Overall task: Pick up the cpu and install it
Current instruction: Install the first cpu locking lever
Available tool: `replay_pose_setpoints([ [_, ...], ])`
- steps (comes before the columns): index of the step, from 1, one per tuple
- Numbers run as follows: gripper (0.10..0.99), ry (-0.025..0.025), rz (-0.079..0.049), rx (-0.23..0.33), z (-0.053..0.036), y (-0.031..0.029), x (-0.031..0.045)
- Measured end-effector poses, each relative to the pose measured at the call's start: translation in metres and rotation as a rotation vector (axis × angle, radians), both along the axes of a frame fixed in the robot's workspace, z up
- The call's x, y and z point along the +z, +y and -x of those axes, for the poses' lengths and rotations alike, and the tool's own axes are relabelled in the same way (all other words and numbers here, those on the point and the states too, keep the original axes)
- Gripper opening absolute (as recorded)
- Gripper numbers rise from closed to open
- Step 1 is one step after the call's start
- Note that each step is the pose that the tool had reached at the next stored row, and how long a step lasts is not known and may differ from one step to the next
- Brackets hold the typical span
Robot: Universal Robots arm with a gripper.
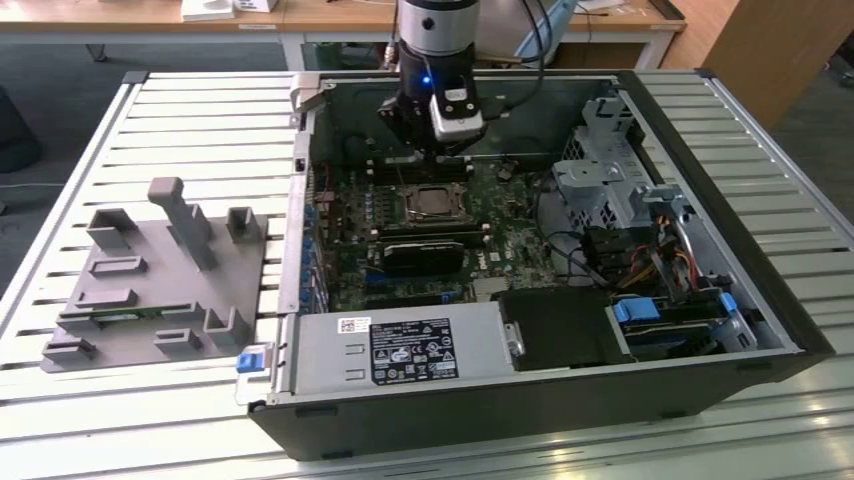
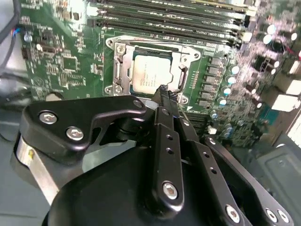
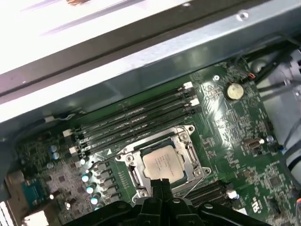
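Observation:
The cpu (image 1: 430, 203) lies flat in its metal-framed socket on the green motherboard (image 1: 350, 262) inside the open computer case. Both wrist views show its silvery top plate (image 2: 149, 76) (image 3: 162, 165) seated within the socket frame. My gripper (image 1: 449, 156) hangs just above the board, a little behind the socket toward the case's far wall. Its black fingertips (image 2: 163, 92) are pressed together with nothing between them. Their tips (image 3: 160, 184) reach the socket's edge in the first wrist view.
A grey fixture (image 1: 147, 280) with upright posts lies on the slatted table at the exterior view's left. Inside the case are a black card (image 1: 424, 255), memory slots (image 3: 136, 117), a power supply (image 1: 400, 350) and a drive cage (image 1: 601, 170) with cables.

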State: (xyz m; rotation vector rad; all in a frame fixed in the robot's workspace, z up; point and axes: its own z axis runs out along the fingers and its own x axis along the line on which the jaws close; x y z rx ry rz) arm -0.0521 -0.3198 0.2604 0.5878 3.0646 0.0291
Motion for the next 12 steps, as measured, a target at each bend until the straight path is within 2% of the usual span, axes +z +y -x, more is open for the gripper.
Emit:
replay_pose_setpoints([
  [12,0.106,0.0001,0.0,0.216,0.0,0.0,-0.0011],
])
